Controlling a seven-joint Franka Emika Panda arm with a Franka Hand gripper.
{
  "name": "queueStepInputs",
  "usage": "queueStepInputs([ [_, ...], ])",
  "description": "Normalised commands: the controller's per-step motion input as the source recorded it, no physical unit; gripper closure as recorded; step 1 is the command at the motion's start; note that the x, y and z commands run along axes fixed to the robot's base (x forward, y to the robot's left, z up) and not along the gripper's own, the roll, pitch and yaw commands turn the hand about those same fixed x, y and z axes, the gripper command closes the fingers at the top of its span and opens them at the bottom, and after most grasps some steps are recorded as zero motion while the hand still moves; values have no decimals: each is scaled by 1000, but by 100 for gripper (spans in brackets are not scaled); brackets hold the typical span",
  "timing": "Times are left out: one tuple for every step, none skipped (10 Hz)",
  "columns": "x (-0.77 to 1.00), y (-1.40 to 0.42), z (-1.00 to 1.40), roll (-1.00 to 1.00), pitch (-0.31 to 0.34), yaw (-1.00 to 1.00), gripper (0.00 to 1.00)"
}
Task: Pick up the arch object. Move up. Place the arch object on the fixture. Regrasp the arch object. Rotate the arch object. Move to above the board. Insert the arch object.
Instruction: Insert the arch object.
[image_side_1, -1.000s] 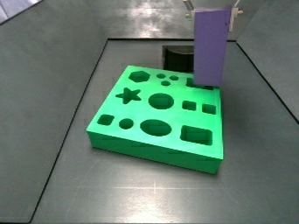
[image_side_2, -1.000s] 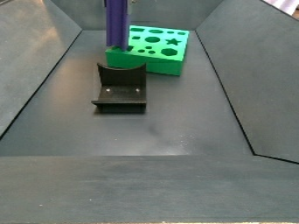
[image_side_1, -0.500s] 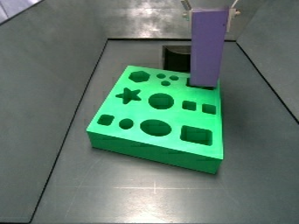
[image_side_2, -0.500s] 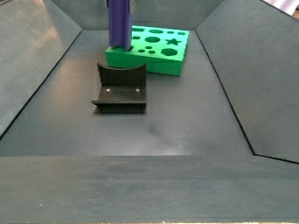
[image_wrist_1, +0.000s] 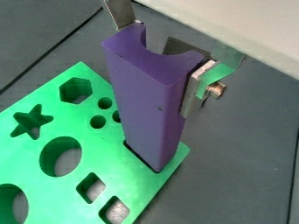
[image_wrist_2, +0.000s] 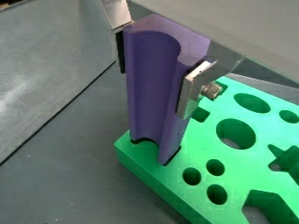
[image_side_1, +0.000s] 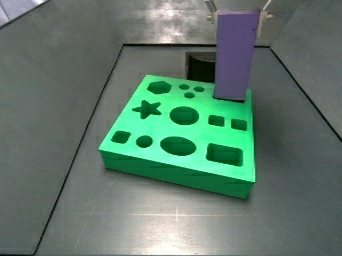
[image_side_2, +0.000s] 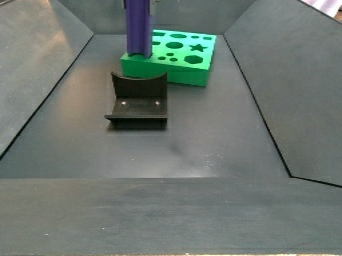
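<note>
The claw (image_wrist_1: 160, 54) grips the upright arch object (image_wrist_1: 146, 101) over the board (image_wrist_1: 47, 157)'s edge; its lower end hides all but the dark edge of the notch beneath.

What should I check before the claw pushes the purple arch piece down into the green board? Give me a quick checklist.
1. Grip: the claw has its silver plates clamped on the upper end of the arch object: ok.
2. Attitude: the arch object stands upright in both side views: ok.
3. Position: its lower end is at the edge of the board nearest the fixture: ok.
4. Alignment with its cutout: the block hides all but the dark rim of the slot below it in both wrist views: cannot tell.
5. Depth: whether the lower end has already entered the board: cannot tell.
6. Fixture empty and clear of the path, beside the board: ok.
</note>
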Motion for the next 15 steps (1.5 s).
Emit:
queueStepInputs([
  [0, -143, 0, 240, 190, 0, 100],
  [0, -97, -29, 227, 179, 0, 100],
  [-149, -43, -80, 274, 149, 0, 100],
  [-231, -71, -140, 341, 176, 0, 100],
  [-226, 0, -149, 396, 197, 57, 100],
  [-134, 0, -94, 471, 197, 197, 100],
  [-66, 0, -23, 500, 213, 411, 100],
  [-46, 0, -34, 500, 213, 426, 100],
  [0, -3, -126, 443, 219, 334, 100],
  [237, -43, -94, 210, 210, 71, 100],
  [66, 0, 0, 0, 71, 0, 100],
  [-11, 86, -31, 17, 6, 0, 100],
  [189, 0, -680, 117, 9, 286, 100],
  [183, 57, -720, 0, 0, 803, 100],
  [91, 57, -706, 0, 0, 894, 100],
])
